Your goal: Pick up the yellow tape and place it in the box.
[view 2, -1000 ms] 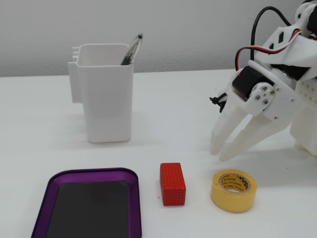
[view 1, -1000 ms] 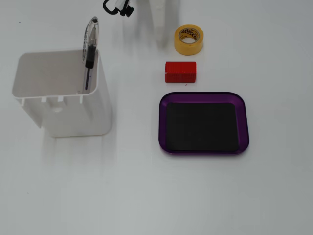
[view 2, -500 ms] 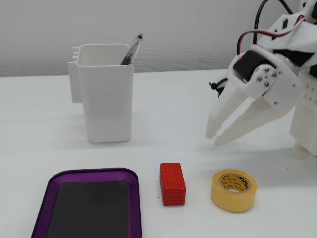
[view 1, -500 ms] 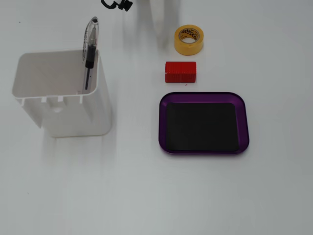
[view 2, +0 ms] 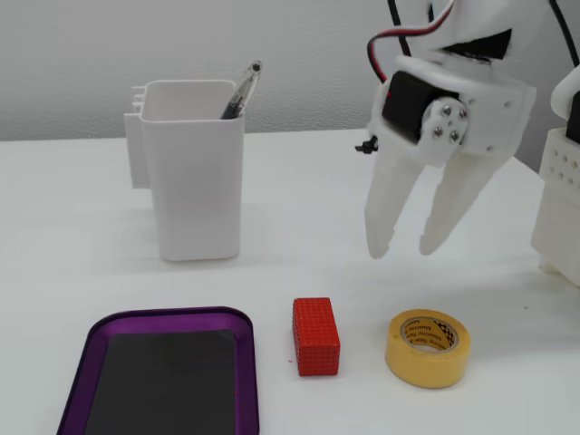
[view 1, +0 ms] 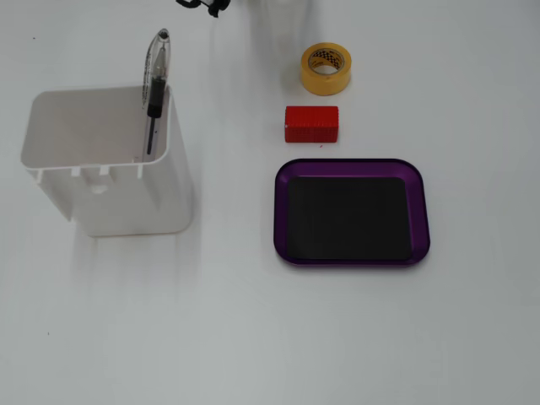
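Observation:
The yellow tape (view 1: 326, 69) (view 2: 428, 347) lies flat on the white table, its brownish printed core facing up. The purple box (view 1: 351, 213) (view 2: 168, 317) has a black floor and holds nothing. In a fixed view my white gripper (view 2: 403, 251) hangs fingers down above the table, behind and slightly left of the tape. Its fingers are apart and hold nothing. A red ribbed block (view 1: 311, 123) (view 2: 315, 336) lies between the tape and the box. In the other fixed view the gripper is barely visible at the top edge.
A tall white container (view 1: 110, 164) (view 2: 193, 172) with a pen (view 1: 157, 84) (view 2: 240, 91) stands left of the box in one fixed view and behind it in the other. The arm's white base (view 2: 562, 199) is at the right edge.

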You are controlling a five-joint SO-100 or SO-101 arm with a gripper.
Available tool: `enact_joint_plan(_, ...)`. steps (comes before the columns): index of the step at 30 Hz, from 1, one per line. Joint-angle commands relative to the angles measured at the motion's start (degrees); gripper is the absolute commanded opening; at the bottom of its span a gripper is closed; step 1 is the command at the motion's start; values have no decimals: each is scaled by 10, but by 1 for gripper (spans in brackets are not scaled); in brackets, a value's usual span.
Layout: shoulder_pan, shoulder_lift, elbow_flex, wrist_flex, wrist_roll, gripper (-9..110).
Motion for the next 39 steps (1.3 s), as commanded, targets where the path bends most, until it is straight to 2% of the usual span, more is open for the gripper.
enact_joint_plan(1,-25,3,-22,26,-18,19)
enact_joint_plan(10,-107,49,55,26,-20,20)
enact_joint_plan(21,-107,41,75,3,-40,20)
enact_joint_plan(37,-105,40,205,-133,-55,19)
enact_joint_plan(39,-105,40,217,-145,-55,16)
